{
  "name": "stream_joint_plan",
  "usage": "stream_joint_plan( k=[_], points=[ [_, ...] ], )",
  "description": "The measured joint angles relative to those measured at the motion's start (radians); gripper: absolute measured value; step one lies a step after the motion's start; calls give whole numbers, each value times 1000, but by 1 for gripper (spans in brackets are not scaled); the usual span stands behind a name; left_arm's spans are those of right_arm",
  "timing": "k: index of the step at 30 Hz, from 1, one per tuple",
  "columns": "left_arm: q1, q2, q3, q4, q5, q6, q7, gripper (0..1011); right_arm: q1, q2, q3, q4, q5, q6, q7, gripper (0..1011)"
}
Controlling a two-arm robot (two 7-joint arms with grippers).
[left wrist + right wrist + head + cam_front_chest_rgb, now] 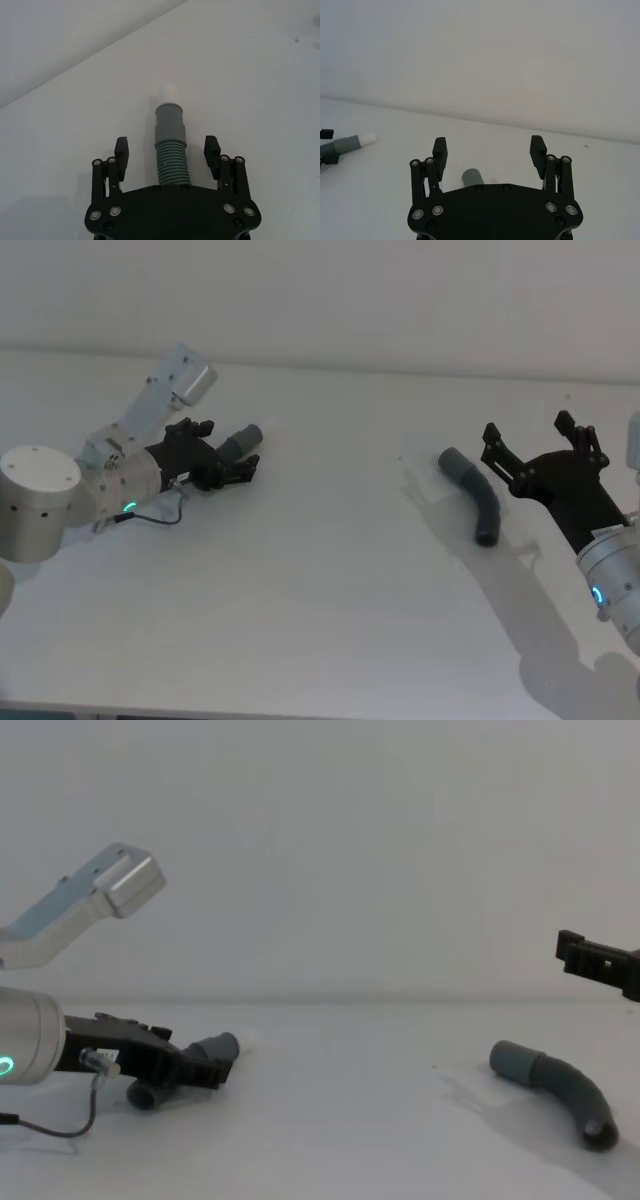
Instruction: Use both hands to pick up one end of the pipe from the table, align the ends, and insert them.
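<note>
Lying on the table [320,590], the straight pipe [170,135] is seen inside the wide-open left claw [225,448], not gripped, its length pointing straight out from it. The bent pipe [480,495] is seen on the table near the right claw [527,428], also wide open and empty.
</note>
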Motion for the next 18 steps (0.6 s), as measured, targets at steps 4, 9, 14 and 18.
stream_joint_plan(
  k=[4, 9, 14, 18],
  points=[
    [0, 0, 0, 0, 1, 3, -2, 860, 0, 0, 0, 0, 0, 0, 0, 1004],
    [-1, 1, -1, 1, 2, 5, -3, 746, 0, 0, 0, 0, 0, 0, 0, 1004],
    [-1, 1, -1, 2, 2, 7, -5, 554, 0, 0, 0, 0, 0, 0, 0, 1004],
    [-1, 1, -1, 2, 3, 8, -5, 427, 0, 0, 0, 0, 0, 0, 0, 1004]
  ],
)
